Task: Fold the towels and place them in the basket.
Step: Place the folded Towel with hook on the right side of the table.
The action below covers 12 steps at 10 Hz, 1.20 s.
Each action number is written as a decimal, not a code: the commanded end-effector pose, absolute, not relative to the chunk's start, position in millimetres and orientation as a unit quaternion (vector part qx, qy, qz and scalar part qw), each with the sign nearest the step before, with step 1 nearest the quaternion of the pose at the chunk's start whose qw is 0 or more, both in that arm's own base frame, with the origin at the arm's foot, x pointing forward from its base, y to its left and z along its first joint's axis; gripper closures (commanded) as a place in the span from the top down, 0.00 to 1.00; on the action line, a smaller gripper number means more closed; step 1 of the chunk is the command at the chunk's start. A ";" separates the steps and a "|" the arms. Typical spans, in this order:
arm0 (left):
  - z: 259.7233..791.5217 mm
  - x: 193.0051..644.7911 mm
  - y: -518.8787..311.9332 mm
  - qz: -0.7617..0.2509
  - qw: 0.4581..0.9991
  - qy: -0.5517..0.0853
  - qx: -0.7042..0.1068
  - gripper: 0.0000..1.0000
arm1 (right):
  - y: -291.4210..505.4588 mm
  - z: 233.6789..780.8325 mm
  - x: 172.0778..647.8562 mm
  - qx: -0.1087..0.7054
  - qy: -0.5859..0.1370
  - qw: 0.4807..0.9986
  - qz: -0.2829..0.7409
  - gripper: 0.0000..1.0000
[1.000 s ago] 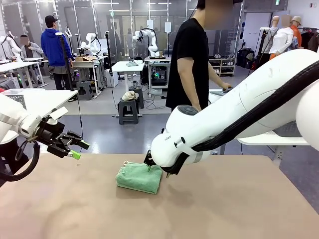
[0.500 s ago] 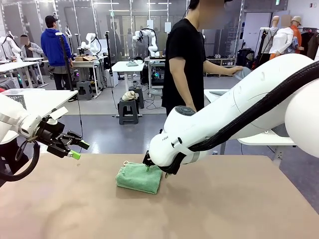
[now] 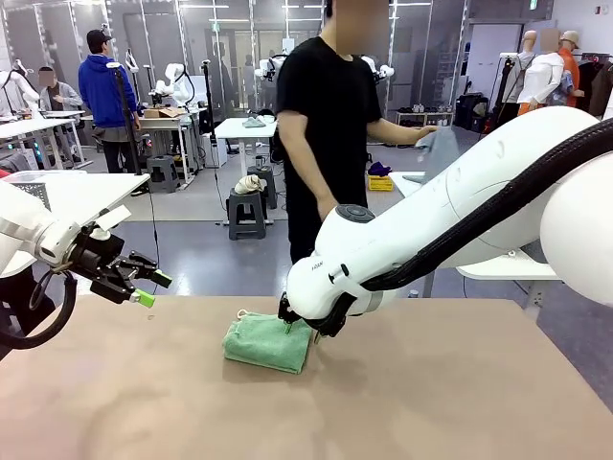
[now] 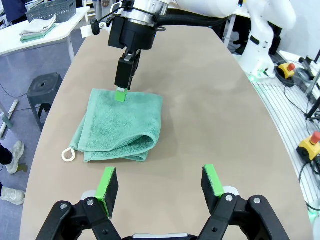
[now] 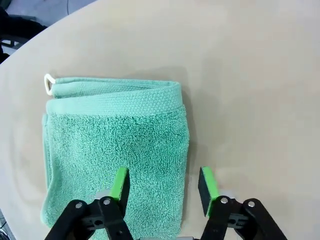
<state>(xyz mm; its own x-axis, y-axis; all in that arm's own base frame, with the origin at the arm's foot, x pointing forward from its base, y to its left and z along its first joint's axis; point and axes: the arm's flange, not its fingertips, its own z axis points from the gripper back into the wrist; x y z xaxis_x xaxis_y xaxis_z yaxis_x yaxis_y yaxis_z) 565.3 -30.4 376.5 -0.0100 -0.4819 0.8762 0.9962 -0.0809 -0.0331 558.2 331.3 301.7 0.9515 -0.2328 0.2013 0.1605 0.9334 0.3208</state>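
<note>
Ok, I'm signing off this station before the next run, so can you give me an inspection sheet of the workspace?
Surface: tan table, no stains seen.
Job's things: green towel, folded, flat, loop tag at one corner; dark mesh basket on a side table.
Clutter: nothing seen.
Claws: left claw open, hovering clear of the green towel; right claw open, straddling the green towel's edge.
Cables: black hose along the right arm.
Surroundings: person standing beyond the far edge.
</note>
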 end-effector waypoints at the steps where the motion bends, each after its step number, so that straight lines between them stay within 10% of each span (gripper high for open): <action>1: 376.5 565.3 -29.5 -0.633 0.584 -0.336 -0.382 0.85 | 338.6 301.6 562.9 0.150 -0.117 0.975 -0.111 0.63; 2: 376.5 565.3 -29.5 -0.633 0.584 -0.336 -0.382 0.85 | 339.1 300.6 563.9 0.151 -0.116 0.975 -0.110 0.30; 3: 376.5 565.3 -29.5 -0.633 0.584 -0.336 -0.382 0.85 | 339.5 299.4 564.5 0.152 -0.115 0.976 -0.109 0.43; 4: 376.5 565.3 -29.5 -0.633 0.584 -0.336 -0.382 0.85 | 339.8 298.4 565.3 0.153 -0.115 0.976 -0.108 0.10; 5: 376.5 565.3 -29.5 -0.633 0.584 -0.336 -0.382 0.85 | 340.0 297.8 566.2 0.153 -0.113 0.976 -0.109 0.23; 6: 376.5 565.3 -29.5 -0.633 0.584 -0.336 -0.382 0.85 | 340.3 297.2 566.4 0.153 -0.113 0.976 -0.108 0.00; 12: 376.5 565.3 -29.5 -0.633 0.584 -0.336 -0.382 0.85 | 336.6 299.2 561.8 0.150 -0.113 0.977 -0.097 0.00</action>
<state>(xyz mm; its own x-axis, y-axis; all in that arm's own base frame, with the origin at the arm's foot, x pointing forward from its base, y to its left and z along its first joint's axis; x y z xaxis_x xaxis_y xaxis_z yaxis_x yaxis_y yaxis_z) 565.3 -30.4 376.5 -0.0100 -0.4819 0.8762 0.9962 -0.0809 -0.0331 561.7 336.2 300.1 0.9581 -0.2108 0.1938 0.1458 0.9416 0.3034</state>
